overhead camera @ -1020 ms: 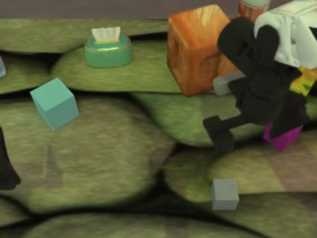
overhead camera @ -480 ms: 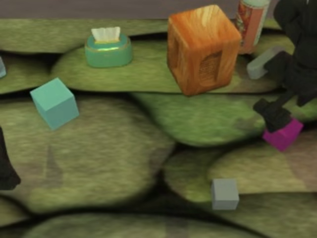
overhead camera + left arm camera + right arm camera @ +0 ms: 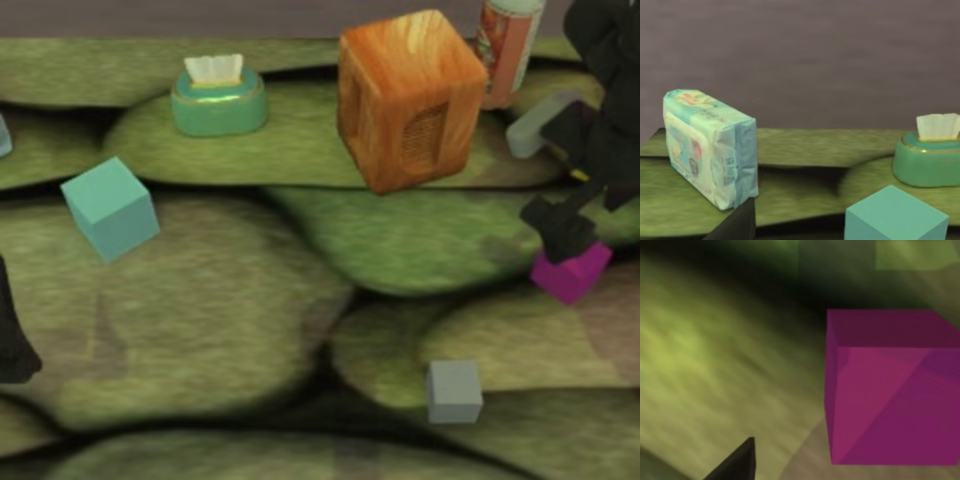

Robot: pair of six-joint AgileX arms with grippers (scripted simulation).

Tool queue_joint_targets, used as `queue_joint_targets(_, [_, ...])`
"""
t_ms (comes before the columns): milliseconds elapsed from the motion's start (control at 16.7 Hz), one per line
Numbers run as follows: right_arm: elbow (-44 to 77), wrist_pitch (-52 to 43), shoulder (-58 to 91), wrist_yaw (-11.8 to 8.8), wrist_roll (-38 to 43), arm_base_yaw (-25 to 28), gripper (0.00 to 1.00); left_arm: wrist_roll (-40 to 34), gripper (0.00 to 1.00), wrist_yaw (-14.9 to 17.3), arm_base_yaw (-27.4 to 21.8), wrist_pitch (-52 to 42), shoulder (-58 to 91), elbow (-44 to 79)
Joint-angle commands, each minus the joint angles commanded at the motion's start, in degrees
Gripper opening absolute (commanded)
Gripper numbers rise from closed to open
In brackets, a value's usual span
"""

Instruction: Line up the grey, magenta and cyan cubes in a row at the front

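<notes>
The right gripper (image 3: 566, 232) has crept closer over the matte magenta cube (image 3: 571, 270); finger state unclear.

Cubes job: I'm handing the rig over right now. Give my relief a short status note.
Right gripper: at the table's right, over the magenta cube; no grasp visible.
Left arm: parked at the left edge.
Grey cube: at the front, right of centre, apparently placed.
Cyan cube: mid-left, untouched.
Left: bring magenta, then cyan, into the front row beside grey.
</notes>
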Motion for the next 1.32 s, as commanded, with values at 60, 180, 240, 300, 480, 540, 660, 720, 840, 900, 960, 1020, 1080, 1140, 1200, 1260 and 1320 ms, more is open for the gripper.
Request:
queue_joint_targets(60, [-0.9, 1.4, 0.5, 0.0, 0.0, 0.0, 1.0, 0.0, 1.0, 0.0, 0.0, 0.0, 0.0, 0.0])
queue_joint_targets(180, [-3.5, 5.8, 2.1, 0.0, 0.1, -0.1, 1.0, 0.0, 1.0, 0.0, 0.0, 0.0, 0.0, 0.0])
queue_joint_targets(240, [-5.1, 8.6, 3.1, 0.0, 0.1, -0.1, 1.0, 0.0, 1.0, 0.0, 0.0, 0.0, 0.0, 0.0])
queue_joint_targets(300, [-6.7, 11.4, 4.0, 0.0, 0.1, -0.1, 1.0, 0.0, 1.0, 0.0, 0.0, 0.0, 0.0, 0.0])
queue_joint_targets(480, [-10.0, 16.6, 6.3, 0.0, 0.1, -0.1, 1.0, 0.0, 1.0, 0.0, 0.0, 0.0, 0.0, 0.0])
queue_joint_targets(540, [-10.4, 17.1, 6.6, 0.0, 0.1, -0.1, 1.0, 0.0, 1.0, 0.0, 0.0, 0.0, 0.0, 0.0])
queue_joint_targets(660, [-10.5, 17.2, 6.6, 0.0, 0.1, -0.1, 1.0, 0.0, 1.0, 0.0, 0.0, 0.0, 0.0, 0.0])
queue_joint_targets(720, [-10.5, 17.2, 6.6, 0.0, 0.1, -0.1, 1.0, 0.0, 1.0, 0.0, 0.0, 0.0, 0.0, 0.0])
queue_joint_targets(840, [-10.5, 17.2, 6.6, 0.0, 0.1, -0.1, 0.85, 0.0, 1.0, 0.0, 0.0, 0.0, 0.0, 0.0])
queue_joint_targets(900, [-10.5, 17.2, 6.6, 0.0, 0.1, -0.1, 0.77, 0.0, 1.0, 0.0, 0.0, 0.0, 0.0, 0.0])
queue_joint_targets(960, [-10.5, 17.2, 6.6, 0.0, 0.1, -0.1, 0.7, 0.0, 1.0, 0.0, 0.0, 0.0, 0.0, 0.0])
queue_joint_targets(1020, [-10.5, 17.2, 6.6, 0.0, 0.1, -0.1, 0.62, 0.0, 1.0, 0.0, 0.0, 0.0, 0.0, 0.0])
queue_joint_targets(1080, [-10.5, 17.2, 6.6, 0.0, 0.1, -0.1, 0.55, 0.0, 1.0, 0.0, 0.0, 0.0, 0.0, 0.0])
queue_joint_targets(1140, [-10.5, 17.2, 6.6, 0.0, 0.1, -0.1, 0.47, 0.0, 1.0, 0.0, 0.0, 0.0, 0.0, 0.0])
queue_joint_targets(1200, [-10.5, 17.2, 6.6, 0.0, 0.1, -0.1, 0.4, 0.0, 1.0, 0.0, 0.0, 0.0, 0.0, 0.0])
queue_joint_targets(1260, [-10.5, 17.2, 6.6, 0.0, 0.1, -0.1, 0.32, 0.0, 1.0, 0.0, 0.0, 0.0, 0.0, 0.0])
queue_joint_targets(1320, [-10.5, 17.2, 6.6, 0.0, 0.1, -0.1, 0.25, 0.0, 1.0, 0.0, 0.0, 0.0, 0.0, 0.0])
